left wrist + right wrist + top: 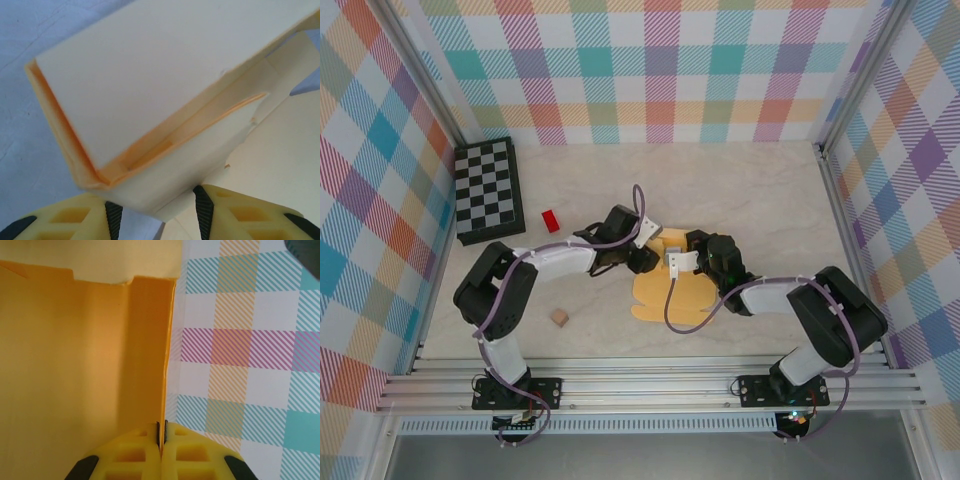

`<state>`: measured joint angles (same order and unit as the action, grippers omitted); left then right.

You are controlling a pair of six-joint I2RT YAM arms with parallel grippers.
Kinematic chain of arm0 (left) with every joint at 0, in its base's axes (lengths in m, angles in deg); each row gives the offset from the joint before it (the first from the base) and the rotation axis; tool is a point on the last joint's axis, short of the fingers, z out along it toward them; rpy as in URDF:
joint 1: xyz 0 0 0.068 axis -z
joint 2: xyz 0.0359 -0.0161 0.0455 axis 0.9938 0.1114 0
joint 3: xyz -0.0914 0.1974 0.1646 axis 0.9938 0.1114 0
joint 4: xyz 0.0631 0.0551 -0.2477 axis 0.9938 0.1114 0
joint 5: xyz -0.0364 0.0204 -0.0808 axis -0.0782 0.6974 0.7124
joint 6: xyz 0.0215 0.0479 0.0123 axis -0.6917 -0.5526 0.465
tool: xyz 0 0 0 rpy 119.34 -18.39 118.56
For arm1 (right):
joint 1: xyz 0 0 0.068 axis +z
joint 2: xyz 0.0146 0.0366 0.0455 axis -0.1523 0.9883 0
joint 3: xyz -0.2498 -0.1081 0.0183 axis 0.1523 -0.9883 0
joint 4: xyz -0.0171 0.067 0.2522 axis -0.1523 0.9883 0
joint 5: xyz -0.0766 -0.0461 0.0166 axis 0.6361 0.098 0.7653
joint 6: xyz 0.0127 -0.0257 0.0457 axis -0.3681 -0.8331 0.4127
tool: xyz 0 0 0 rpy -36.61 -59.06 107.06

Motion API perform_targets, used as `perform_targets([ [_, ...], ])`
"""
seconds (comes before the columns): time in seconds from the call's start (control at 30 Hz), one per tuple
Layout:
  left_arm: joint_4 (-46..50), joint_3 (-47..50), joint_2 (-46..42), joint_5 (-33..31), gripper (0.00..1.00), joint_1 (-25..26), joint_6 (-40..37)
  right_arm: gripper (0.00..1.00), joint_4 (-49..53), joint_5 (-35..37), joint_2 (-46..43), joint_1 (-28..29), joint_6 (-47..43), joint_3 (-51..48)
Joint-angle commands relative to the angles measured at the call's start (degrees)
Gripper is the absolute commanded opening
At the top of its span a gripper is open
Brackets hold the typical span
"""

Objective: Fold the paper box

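Observation:
The paper box (pixel 672 288) lies mid-table as a yellow-orange die-cut sheet, part of it raised between the two arms. My left gripper (pixel 645 260) reaches it from the left. In the left wrist view its jaws (pixel 157 217) stand part open, and a folded corner of the pale box (pixel 150 75) sits between the fingertips (pixel 202 210). My right gripper (pixel 676 262) comes in from the right. In the right wrist view it (pixel 161 432) is shut on the thin edge of an upright orange panel of the box (pixel 75 365).
A folded chessboard (pixel 488 190) lies at the back left. A small red block (pixel 551 220) sits beside it, and a small tan cube (pixel 559 317) rests near the left arm. Plaid walls (pixel 660 60) close in the table on three sides.

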<state>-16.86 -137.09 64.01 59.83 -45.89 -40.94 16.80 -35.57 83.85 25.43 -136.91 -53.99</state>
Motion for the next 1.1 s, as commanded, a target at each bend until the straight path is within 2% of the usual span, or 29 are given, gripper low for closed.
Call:
perform_targets([
  [0.0,-2.6,2.6,-1.9,-3.8,0.46,1.5,2.1,0.00,4.3,-0.8,-2.4,0.7,2.3,-0.1],
  [0.43,-8.1,4.0,-2.8,-16.5,0.48,5.8,11.3,0.00,6.7,1.2,-4.5,2.2,2.2,-0.6],
  [0.57,-9.1,4.0,-2.7,-21.0,0.44,5.8,12.0,0.00,7.4,1.6,-5.0,3.5,1.0,-1.9],
  [0.8,-10.6,3.8,-2.1,-25.3,0.27,5.7,13.7,0.00,8.8,2.6,-6.2,4.7,2.2,-2.5],
  [0.87,-11.1,3.8,-2.2,-25.6,0.26,5.8,14.7,0.00,10.9,2.9,-6.3,4.8,2.8,-2.4],
  [0.97,-12.0,3.9,-2.4,-24.8,0.29,5.8,15.9,0.00,12.6,2.7,-7.2,4.9,4.2,-2.2],
  [1.07,-12.9,4.2,-2.3,-23.9,0.43,5.7,15.5,0.00,15.8,1.6,-8.3,4.9,5.7,-1.6],
])
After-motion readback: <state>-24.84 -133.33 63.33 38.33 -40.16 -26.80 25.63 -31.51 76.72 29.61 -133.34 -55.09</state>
